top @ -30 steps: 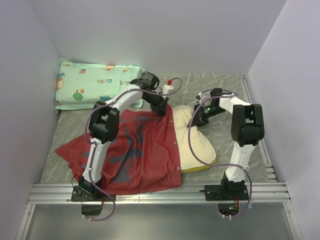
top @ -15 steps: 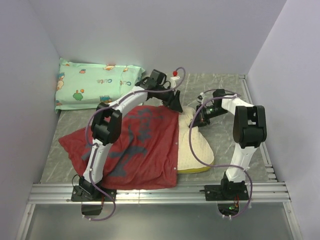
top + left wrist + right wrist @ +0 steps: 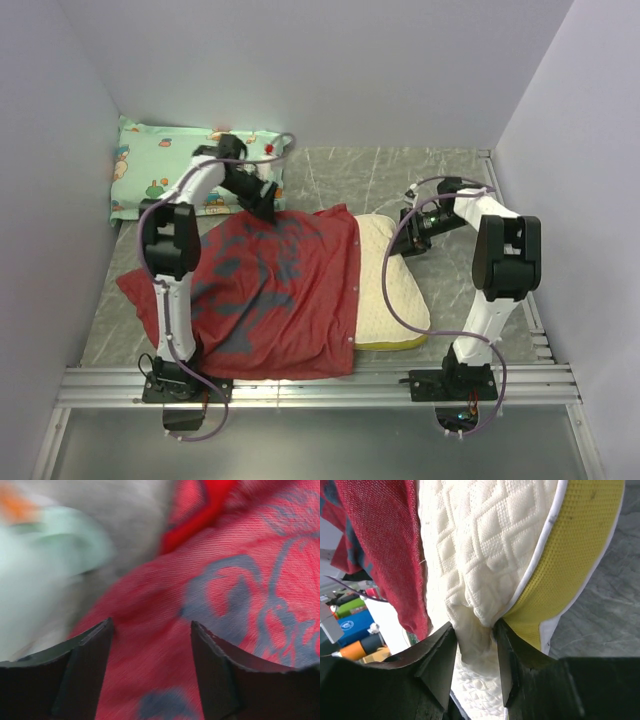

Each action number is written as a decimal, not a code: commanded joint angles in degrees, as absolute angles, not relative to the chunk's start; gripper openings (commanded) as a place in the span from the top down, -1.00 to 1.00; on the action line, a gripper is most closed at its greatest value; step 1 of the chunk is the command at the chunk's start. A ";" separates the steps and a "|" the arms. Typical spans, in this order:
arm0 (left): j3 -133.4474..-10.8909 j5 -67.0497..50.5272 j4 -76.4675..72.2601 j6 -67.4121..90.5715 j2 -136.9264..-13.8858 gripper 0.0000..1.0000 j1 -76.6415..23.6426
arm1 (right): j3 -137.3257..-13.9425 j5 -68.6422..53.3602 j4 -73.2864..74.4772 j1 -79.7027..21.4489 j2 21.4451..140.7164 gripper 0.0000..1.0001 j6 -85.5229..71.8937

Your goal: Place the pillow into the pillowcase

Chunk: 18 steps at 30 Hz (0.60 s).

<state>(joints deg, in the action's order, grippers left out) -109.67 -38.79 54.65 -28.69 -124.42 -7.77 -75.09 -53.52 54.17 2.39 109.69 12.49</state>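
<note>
The cream-white pillow [image 3: 392, 285] with its yellow band lies right of centre, its left part under the red pillowcase [image 3: 270, 290], which is spread flat with the dull blotched face up. My left gripper [image 3: 264, 204] hovers over the case's back edge. In the left wrist view it [image 3: 150, 623] is open, with red cloth [image 3: 240, 580] below it. My right gripper [image 3: 412, 228] is at the pillow's far right corner. The right wrist view shows its jaws [image 3: 474, 624] partly apart, with a bunched fold of the pillow [image 3: 490, 545] pressed between them.
A mint-green pillow [image 3: 180, 170] with cartoon prints lies at the back left, close behind my left gripper. White walls enclose the table on three sides. A metal rail [image 3: 320, 385] runs along the near edge by the arm bases.
My left gripper opened, let go of the pillowcase edge and swung from the middle to the back left. The pillow corner stayed bunched. My right jaws widened.
</note>
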 commanded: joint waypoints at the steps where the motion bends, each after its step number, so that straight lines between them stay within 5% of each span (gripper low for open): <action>1: -108.45 -39.98 57.92 -33.49 -125.93 -0.36 -15.63 | -74.54 -53.34 56.08 0.79 110.64 0.13 13.18; 5: -114.68 -47.00 57.05 -30.33 -130.77 0.24 -19.94 | -72.69 -55.10 52.75 -1.30 112.94 0.25 11.70; 9: -117.86 -51.85 48.98 -21.92 -130.52 0.85 -24.60 | -72.51 -57.73 50.45 -2.46 114.08 0.81 9.93; 14: -116.63 -54.14 30.39 -6.56 -125.16 0.99 -31.37 | -73.30 -61.43 46.77 -3.16 112.68 1.00 6.17; 18: -113.91 -53.18 14.90 7.36 -123.31 0.78 -33.57 | -73.48 -63.37 43.69 -2.99 110.14 1.00 2.91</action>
<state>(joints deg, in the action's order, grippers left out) -113.60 -44.21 36.75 -8.10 -129.27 -28.84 -72.90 -56.93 51.40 -0.91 113.54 6.79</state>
